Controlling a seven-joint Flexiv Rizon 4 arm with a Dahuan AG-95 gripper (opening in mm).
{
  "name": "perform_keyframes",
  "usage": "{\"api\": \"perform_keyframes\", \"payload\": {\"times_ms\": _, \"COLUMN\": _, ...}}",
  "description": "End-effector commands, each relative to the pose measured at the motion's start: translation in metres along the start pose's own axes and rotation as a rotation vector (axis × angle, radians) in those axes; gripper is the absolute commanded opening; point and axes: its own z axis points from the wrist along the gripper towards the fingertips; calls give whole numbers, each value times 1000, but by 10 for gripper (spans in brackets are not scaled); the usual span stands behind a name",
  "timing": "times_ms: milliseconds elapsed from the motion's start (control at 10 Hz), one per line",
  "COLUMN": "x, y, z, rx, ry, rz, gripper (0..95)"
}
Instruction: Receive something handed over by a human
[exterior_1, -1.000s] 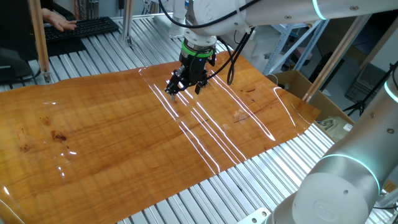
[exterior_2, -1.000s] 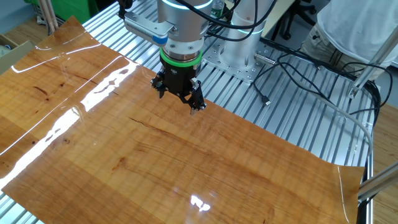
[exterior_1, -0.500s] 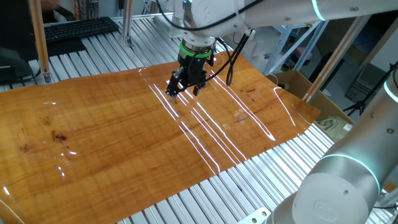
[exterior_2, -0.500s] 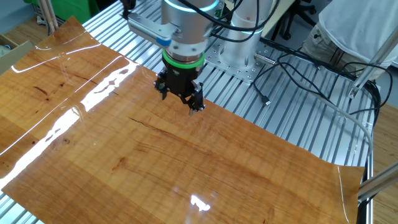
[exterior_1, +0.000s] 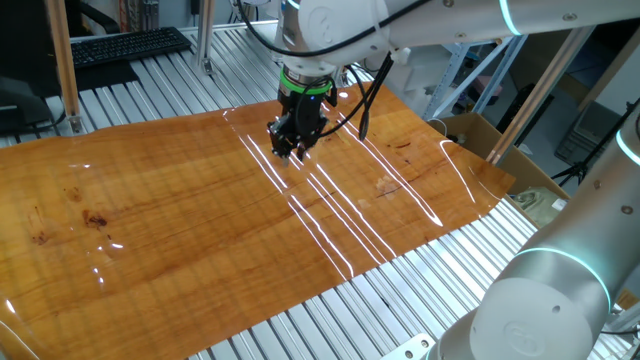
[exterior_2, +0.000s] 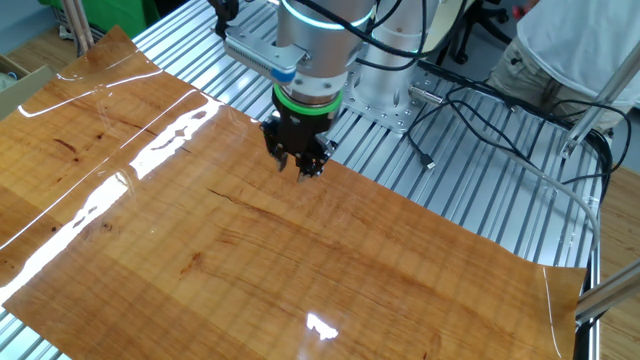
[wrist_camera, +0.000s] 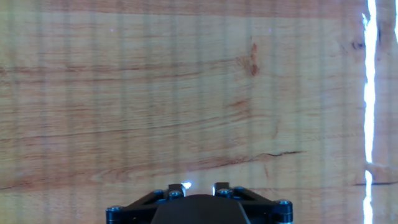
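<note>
My black gripper (exterior_1: 289, 152) hangs below a green-ringed wrist, well above the glossy wooden tabletop (exterior_1: 200, 230) near its far edge. It also shows in the other fixed view (exterior_2: 305, 172). In the hand view only the gripper's finger ends (wrist_camera: 193, 186) show at the bottom edge, a gap apart, with nothing between them. The jaws stand open and empty. The small red object is out of view. No bare forearm or hand shows near the gripper.
A person in white clothing (exterior_2: 570, 40) stands at the far right beyond the cables (exterior_2: 500, 150). A black keyboard (exterior_1: 125, 45) lies past the tabletop. A cardboard box (exterior_1: 480, 135) and a second robot arm (exterior_1: 560, 290) are at the right.
The gripper has barely moved. The hand that lay on the keyboard is gone.
</note>
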Motion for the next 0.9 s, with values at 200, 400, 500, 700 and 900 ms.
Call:
{"api": "perform_keyframes", "payload": {"times_ms": 200, "x": 2, "y": 3, "z": -1, "rx": -7, "ry": -3, "rz": -19, "gripper": 0}}
{"api": "perform_keyframes", "payload": {"times_ms": 400, "x": 2, "y": 3, "z": -1, "rx": -6, "ry": 0, "rz": -8, "gripper": 0}}
{"api": "perform_keyframes", "payload": {"times_ms": 500, "x": 2, "y": 4, "z": 1, "rx": -5, "ry": 10, "rz": 0, "gripper": 0}}
{"api": "perform_keyframes", "payload": {"times_ms": 700, "x": 1, "y": 5, "z": 2, "rx": -4, "ry": 10, "rz": 3, "gripper": 0}}
{"api": "perform_keyframes", "payload": {"times_ms": 900, "x": 0, "y": 6, "z": 5, "rx": -4, "ry": 6, "rz": -3, "gripper": 0}}
